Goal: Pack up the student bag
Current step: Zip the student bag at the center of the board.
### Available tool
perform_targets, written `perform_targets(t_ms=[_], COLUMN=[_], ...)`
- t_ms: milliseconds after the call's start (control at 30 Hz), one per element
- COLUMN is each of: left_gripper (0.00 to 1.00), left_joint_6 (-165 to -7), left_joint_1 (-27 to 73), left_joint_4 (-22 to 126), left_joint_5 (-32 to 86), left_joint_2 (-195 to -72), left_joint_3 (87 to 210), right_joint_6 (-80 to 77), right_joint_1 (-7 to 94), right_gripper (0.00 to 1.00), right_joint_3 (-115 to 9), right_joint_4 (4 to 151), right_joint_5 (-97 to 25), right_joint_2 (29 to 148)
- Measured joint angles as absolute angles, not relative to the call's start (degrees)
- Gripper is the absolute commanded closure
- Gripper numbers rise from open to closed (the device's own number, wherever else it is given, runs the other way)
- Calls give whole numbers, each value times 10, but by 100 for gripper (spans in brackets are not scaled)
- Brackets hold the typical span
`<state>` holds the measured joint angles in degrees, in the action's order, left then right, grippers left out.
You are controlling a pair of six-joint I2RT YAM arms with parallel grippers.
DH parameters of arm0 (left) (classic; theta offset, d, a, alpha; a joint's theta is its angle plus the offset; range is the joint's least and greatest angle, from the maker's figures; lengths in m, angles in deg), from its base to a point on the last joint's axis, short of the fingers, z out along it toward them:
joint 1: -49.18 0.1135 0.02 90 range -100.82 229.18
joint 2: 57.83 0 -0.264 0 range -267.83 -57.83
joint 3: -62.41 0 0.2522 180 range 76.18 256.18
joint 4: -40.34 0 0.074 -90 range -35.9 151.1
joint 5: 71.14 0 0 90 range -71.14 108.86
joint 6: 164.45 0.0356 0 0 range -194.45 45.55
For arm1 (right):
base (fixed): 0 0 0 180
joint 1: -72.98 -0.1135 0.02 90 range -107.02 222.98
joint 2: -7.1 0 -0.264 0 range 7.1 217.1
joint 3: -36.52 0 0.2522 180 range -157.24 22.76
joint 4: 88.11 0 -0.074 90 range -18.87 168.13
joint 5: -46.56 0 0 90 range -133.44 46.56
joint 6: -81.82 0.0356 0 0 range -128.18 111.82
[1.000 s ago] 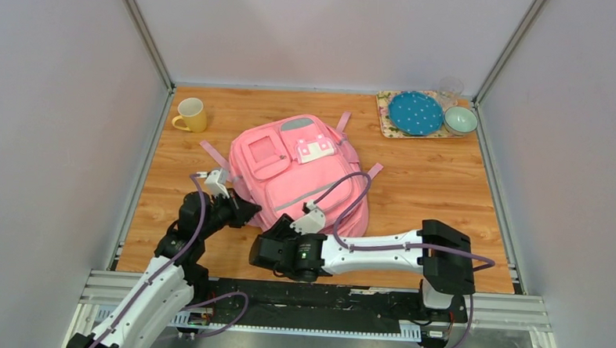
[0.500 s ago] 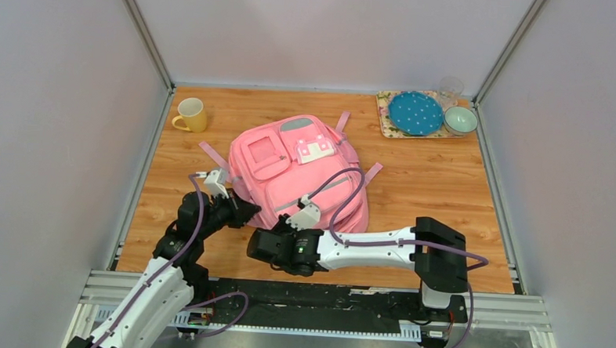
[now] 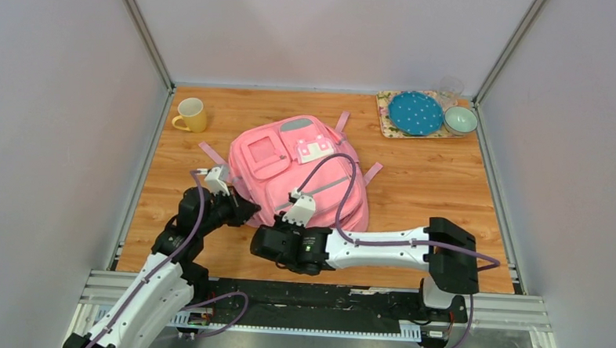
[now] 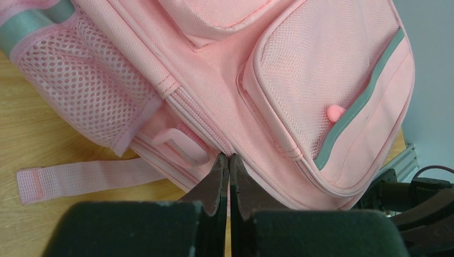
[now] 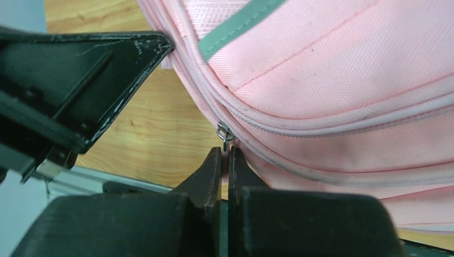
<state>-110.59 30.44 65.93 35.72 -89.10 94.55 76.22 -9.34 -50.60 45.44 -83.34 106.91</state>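
Early stage, by the look of it. Flat on the middle of the counter (image 3: 445,196), front up: the student bag (image 3: 301,174), zip shut as far as visible, apparently unpacked. Left claw (image 4: 229,160) closed, tips pressed to the seam at the bag's near-left edge; cannot tell about any pinch on fabric. Right claw (image 5: 225,156) closed on the small zip pull (image 5: 225,140) at the near edge. Left to do, probably: draw the zip open, load, close up.

Counted: one counter, one bag, two arms, two claws, one tray (image 3: 382,114) at the far right corner, one blue plate (image 3: 416,113), one yellow mug (image 3: 191,115), one bowl (image 3: 460,119), one clear glass (image 3: 450,88).
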Motion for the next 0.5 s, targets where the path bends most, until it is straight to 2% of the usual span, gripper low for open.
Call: perform_targets(t_ms=[233,433,500], left_gripper=[100,100,100], left_joint_6=[-1100,-1098,-1085], left_joint_1=[300,289,294], left_joint_4=[672,695,710], left_joint_5=[359,383,358], left_joint_2=[-904,-920,-920], left_joint_3=[970,984,985], right_joint_6=[625,534,509], right_joint_1=[-82,-58,-48], right_gripper=[100,100,100], right_joint_3=[-476,-386,-349], right_joint_4=[460,499,499], right_joint_5=[-812,-761,-747], right_joint_2=[984,873,830])
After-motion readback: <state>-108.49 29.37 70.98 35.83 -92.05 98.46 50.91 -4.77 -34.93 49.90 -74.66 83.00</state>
